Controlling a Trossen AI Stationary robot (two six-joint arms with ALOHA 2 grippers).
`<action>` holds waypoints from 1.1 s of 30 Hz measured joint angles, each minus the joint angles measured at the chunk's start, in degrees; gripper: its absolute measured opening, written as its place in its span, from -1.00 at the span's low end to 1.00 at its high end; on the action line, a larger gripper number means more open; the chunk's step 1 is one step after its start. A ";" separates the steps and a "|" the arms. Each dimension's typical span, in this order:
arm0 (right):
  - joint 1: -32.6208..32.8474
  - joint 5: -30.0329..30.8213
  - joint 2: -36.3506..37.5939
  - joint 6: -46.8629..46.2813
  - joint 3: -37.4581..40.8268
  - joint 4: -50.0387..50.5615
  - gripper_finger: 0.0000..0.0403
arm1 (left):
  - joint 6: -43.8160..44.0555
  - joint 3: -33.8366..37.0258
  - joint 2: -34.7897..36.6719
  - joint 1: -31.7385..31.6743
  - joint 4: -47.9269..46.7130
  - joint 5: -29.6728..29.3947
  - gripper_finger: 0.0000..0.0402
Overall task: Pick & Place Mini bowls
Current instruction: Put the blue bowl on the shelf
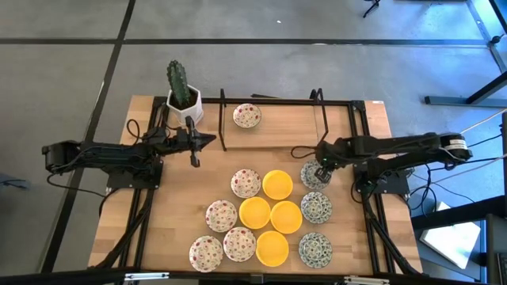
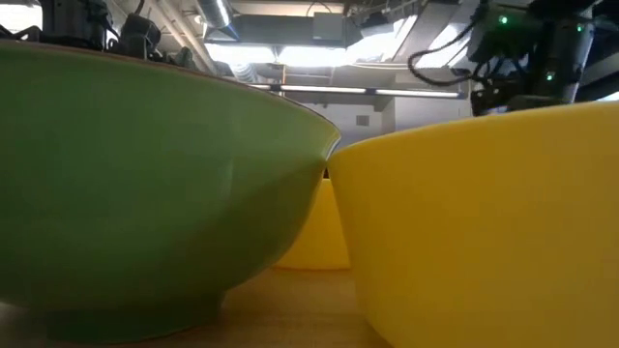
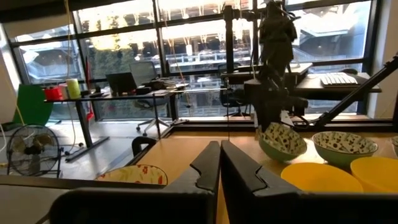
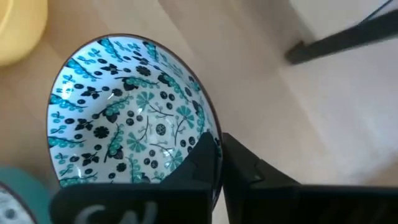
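Overhead, you see a wooden table (image 1: 333, 127) with both arms reaching in from the sides. Your right gripper (image 1: 321, 174) sits over the rim of a green-patterned bowl (image 1: 311, 176) at the far right of the bowl cluster. In the right wrist view its two fingers (image 4: 205, 165) are pinched together on that bowl's rim (image 4: 211, 134), one inside and one outside, so the gripper is closed on the bowl. In the left wrist view that bowl (image 3: 282, 140) appears tilted beneath the right gripper (image 3: 273, 118).

Your left gripper (image 1: 207, 140) waits at the far left of the table, just right of a cactus pot (image 1: 184, 101). Its fingers (image 3: 208, 165) are pressed together with nothing between them.

The remaining bowls lie toward the near middle of the table. Four yellow bowls (image 1: 277, 184) form the centre. Four red-speckled bowls (image 1: 245, 183) lie to their left. Two more green-patterned bowls (image 1: 316, 207) lie to their right, nearer than the gripped one. One further red-speckled bowl (image 1: 247, 115) sits alone at the far edge, inside a black wire rack (image 1: 223, 119).

At table height, a green bowl side (image 2: 145, 184) and a yellow bowl side (image 2: 484, 222) fill the frame.
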State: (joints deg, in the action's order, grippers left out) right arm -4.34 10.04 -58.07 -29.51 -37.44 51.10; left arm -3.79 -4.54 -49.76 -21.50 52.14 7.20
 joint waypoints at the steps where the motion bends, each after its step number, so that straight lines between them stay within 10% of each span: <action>1: -0.04 -0.37 0.46 0.29 -1.25 0.94 -0.95 | 0.00 0.00 0.00 0.00 -0.09 0.00 -0.96; 19: 0.42 5.77 -0.11 16.65 -31.54 1.74 -0.95 | 0.00 0.00 0.00 0.00 -0.09 0.09 -0.99; 26: -5.96 14.89 -13.23 26.35 -51.81 11.12 -0.95 | 0.00 -0.01 0.00 0.00 0.24 -0.01 -0.97; 33: -19.03 8.96 -29.79 39.35 -67.69 17.88 -0.95 | 0.00 0.00 0.00 0.00 0.26 -0.02 -0.98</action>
State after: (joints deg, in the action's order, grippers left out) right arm -23.37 19.00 -87.85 9.85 -105.13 68.98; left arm -3.79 -4.54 -49.76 -21.50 52.40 7.18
